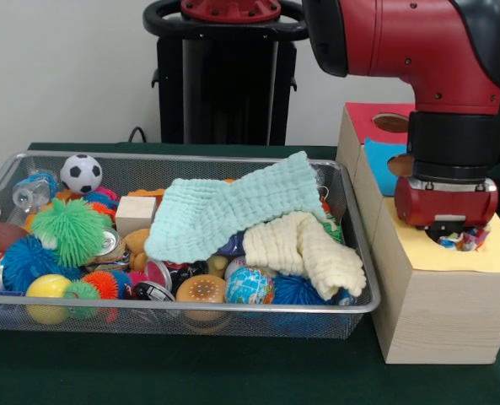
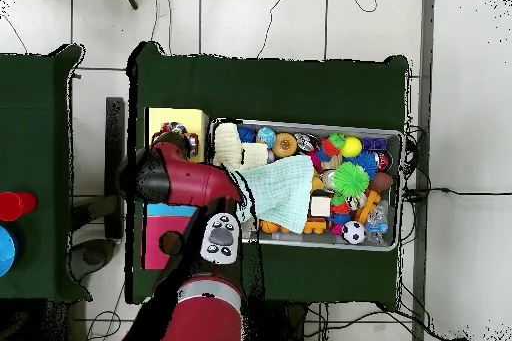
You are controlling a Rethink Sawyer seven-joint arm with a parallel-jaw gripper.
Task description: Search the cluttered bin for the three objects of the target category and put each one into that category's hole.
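The wire mesh bin [image 1: 190, 157] stands on the green table, full of toys; it also shows in the overhead view [image 2: 310, 123]. My gripper [image 1: 457, 238] hangs low over the hole in the yellow-topped wooden box [image 1: 435, 304] to the right of the bin. A multicoloured bundle [image 1: 467, 240] sits right under it at the hole, partly hidden by the red wrist. In the overhead view the bundle [image 2: 177, 129] shows in the yellow top beside the arm. No other multicoloured bundle shows in the bin.
A mint waffle cloth [image 1: 233, 211] and a cream one [image 1: 304, 249] drape over the bin's right half. Spiky balls, a small football [image 1: 82, 172] and a globe ball [image 1: 250, 285] fill the rest. Blue-topped [image 1: 378, 164] and red-topped [image 1: 366, 118] boxes stand behind the yellow one.
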